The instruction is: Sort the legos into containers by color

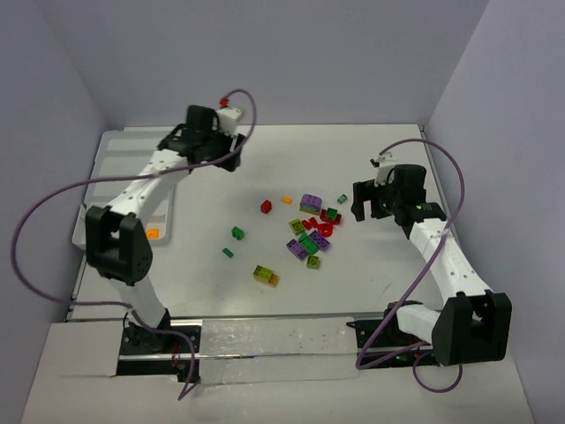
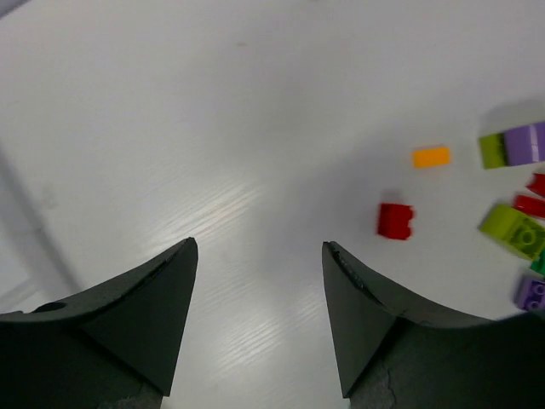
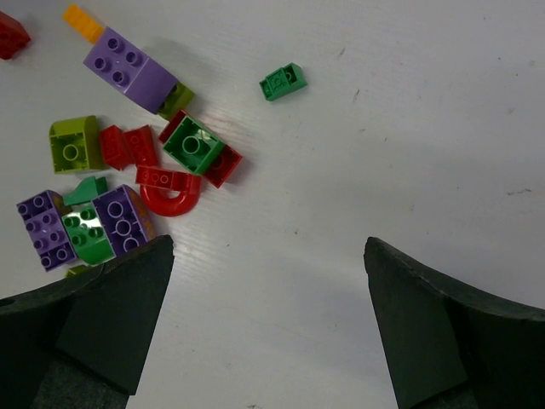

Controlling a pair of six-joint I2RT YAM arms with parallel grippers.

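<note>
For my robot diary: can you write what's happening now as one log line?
left gripper open, empty | right gripper open, empty, near legos | one orange lego in tray

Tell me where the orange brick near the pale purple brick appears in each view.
Top external: orange brick near the centre.
Left wrist: orange brick at the right, upper half.
Right wrist: orange brick in the top left corner.
Shared landmark: the pale purple brick near it.
</note>
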